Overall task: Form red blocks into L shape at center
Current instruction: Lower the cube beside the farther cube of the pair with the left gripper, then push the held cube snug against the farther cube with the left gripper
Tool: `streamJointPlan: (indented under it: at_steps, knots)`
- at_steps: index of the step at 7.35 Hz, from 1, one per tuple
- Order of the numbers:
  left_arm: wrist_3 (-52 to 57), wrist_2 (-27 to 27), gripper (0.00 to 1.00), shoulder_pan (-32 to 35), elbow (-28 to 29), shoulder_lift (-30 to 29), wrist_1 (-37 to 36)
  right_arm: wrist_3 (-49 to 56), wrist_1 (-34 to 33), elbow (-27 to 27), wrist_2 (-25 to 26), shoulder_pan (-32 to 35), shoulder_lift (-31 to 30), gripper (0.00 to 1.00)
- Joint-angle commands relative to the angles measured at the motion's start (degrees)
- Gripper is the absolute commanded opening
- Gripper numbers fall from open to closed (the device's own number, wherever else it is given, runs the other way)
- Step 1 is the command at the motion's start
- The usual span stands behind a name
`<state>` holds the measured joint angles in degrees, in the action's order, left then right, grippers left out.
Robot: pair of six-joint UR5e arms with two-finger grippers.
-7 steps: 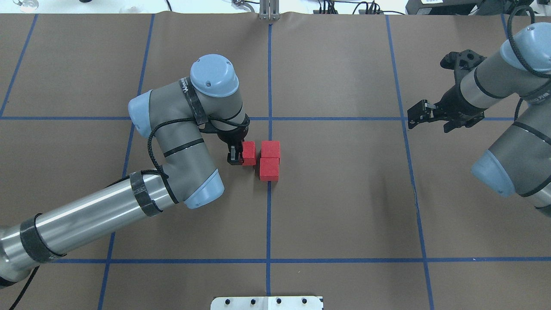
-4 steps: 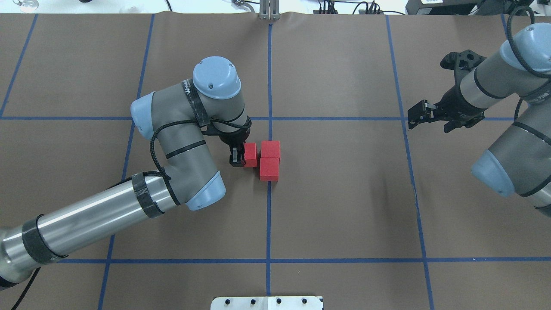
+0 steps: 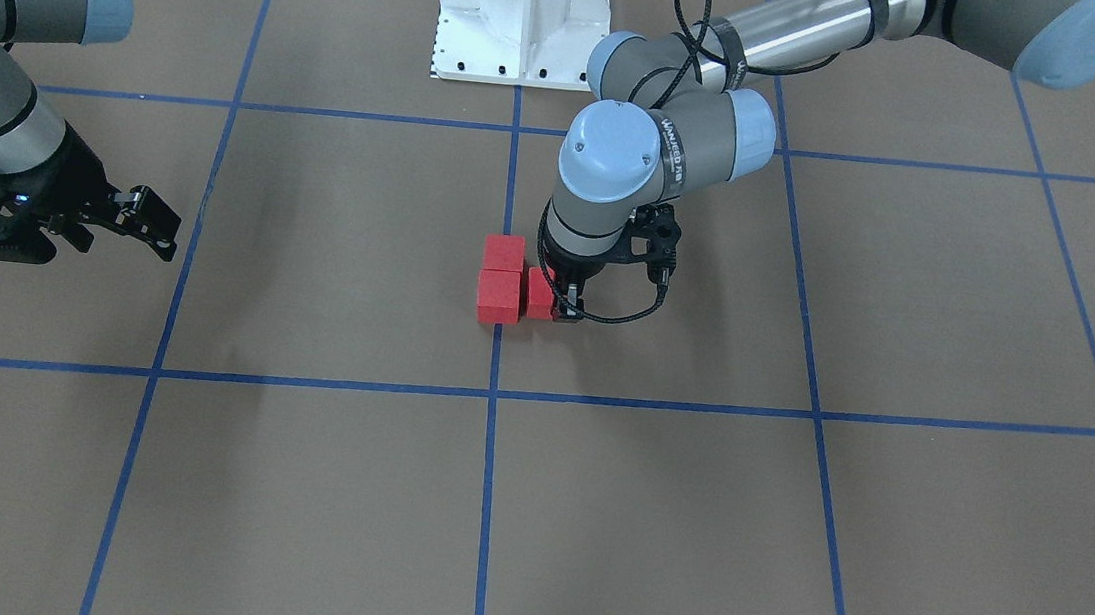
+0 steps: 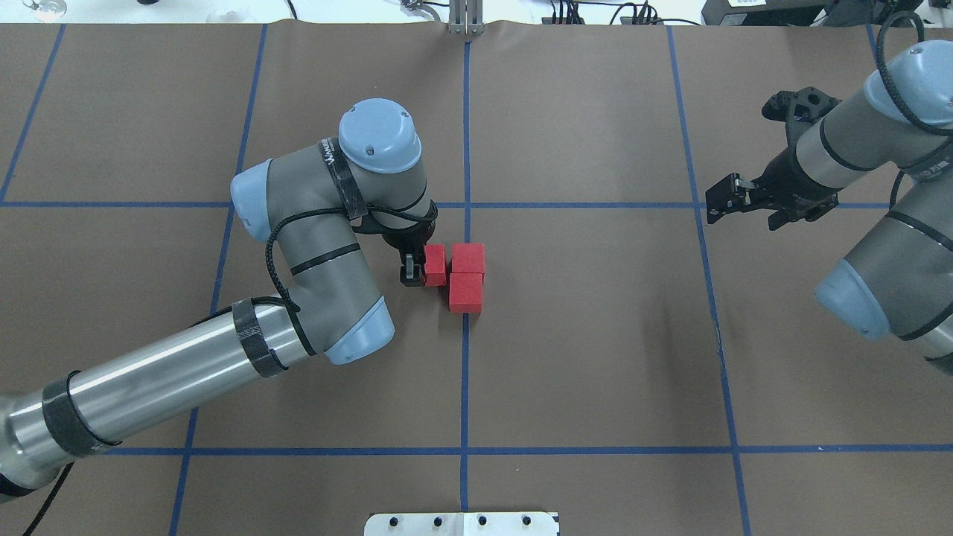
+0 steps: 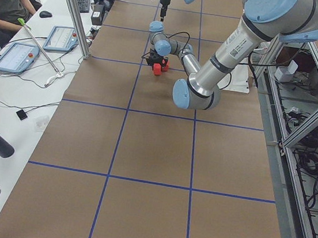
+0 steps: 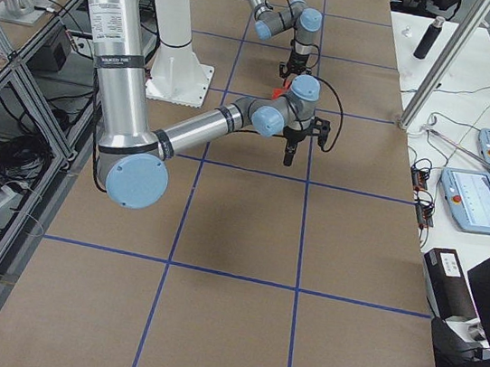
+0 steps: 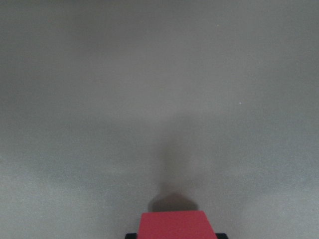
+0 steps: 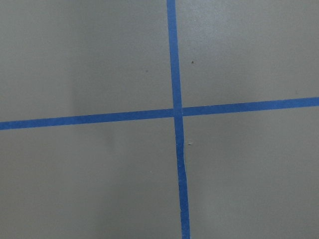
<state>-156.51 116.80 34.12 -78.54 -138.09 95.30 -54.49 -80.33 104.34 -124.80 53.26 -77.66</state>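
My left gripper [image 4: 421, 268] holds one red block [image 4: 436, 266] just at 9 o'clock of the other two blocks [image 4: 467, 292], and my right gripper [image 4: 721, 201] is spread open.

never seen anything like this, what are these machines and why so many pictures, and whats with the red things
These are two robot arms at a table covered in brown sheet with blue lines. Each ends in a gripper, a two-finger clamp. The pictures show one moment from several cameras: above, facing the robot, each table end, and each wrist. Three small red blocks are near the centre. The left gripper is shut on one block, beside the other two. The right gripper hangs open and empty off to the side.
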Motion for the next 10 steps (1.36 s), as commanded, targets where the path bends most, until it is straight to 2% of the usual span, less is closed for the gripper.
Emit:
streamJointPlan:
  at_steps: [1, 10]
  knots:
    - [0.0, -0.4, 0.0, 0.0, 0.1, -0.2, 0.0, -0.1, 0.0, 0.2, 0.0, 0.0, 0.1, 0.99]
    - [0.3, -0.4, 0.01, 0.0, 0.8, -0.9, 0.1, 0.0, 0.0, 0.0, 0.0, 0.0, -0.1, 0.99]
